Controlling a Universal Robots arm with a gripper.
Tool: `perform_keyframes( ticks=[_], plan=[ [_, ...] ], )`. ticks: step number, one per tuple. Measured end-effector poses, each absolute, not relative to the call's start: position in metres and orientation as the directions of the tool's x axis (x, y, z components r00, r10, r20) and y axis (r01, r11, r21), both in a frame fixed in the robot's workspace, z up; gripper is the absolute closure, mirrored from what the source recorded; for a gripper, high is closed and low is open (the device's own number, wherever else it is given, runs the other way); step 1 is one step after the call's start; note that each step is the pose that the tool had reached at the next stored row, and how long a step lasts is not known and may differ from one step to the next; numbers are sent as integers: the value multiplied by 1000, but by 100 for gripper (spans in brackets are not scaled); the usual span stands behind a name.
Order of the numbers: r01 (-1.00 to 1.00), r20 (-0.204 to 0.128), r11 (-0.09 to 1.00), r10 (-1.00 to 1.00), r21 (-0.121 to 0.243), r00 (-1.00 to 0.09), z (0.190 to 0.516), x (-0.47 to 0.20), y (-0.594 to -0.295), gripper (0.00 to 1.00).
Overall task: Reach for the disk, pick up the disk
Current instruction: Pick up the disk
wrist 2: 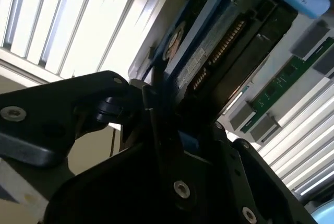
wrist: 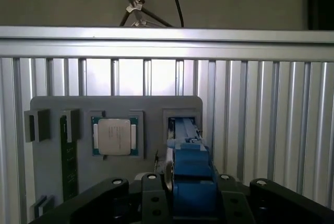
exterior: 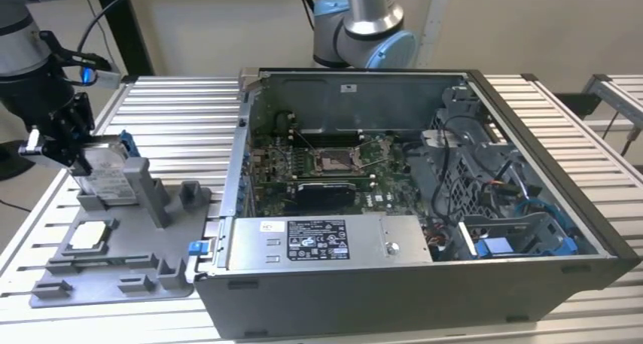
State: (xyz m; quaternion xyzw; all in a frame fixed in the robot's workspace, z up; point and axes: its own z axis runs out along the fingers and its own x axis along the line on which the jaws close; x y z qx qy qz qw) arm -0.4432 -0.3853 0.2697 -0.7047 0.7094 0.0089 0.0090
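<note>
Disk (exterior: 104,175) stands on edge in a slot at the far end of the grey tray (exterior: 60,284). The tray lies on the slatted table (exterior: 181,118), at about 8 o'clock from the open computer case (exterior: 402,291) in the exterior view. The disk's white-labelled face is turned toward that camera and its blue bracket (wrist: 190,172) runs up the right-hand edge.

The gripper (exterior: 72,150) has its black body at about 10 o'clock from the disk in the exterior view, so the disk sits at roughly 4 o'clock from the tool and right up against it. The disk's long axis seems to run upward out of the slot toward the gripper, though the tool's own bulk hides part of the upper edge.

In the first wrist view the camera looks straight down the disk's thin edge, and the bracket sits between the two black halves of the tool, so the gripper straddles the disk across its thickness. Whether it is pinching the disk or only flanking it I cannot tell.

The lower end of the disk looks seated in the slot, not lifted. The small silver chip (wrist: 115,136) lies flat in its own recess of the tray, near the disk's slot but apart from it and untouched.
</note>
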Motion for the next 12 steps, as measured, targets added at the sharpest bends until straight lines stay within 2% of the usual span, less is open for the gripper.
perform_keyframes(
  ticks=[12],
  plan=[
    [-1000,-25,7,-1000,2,-7,270,-443,-385,100]
  ],
)
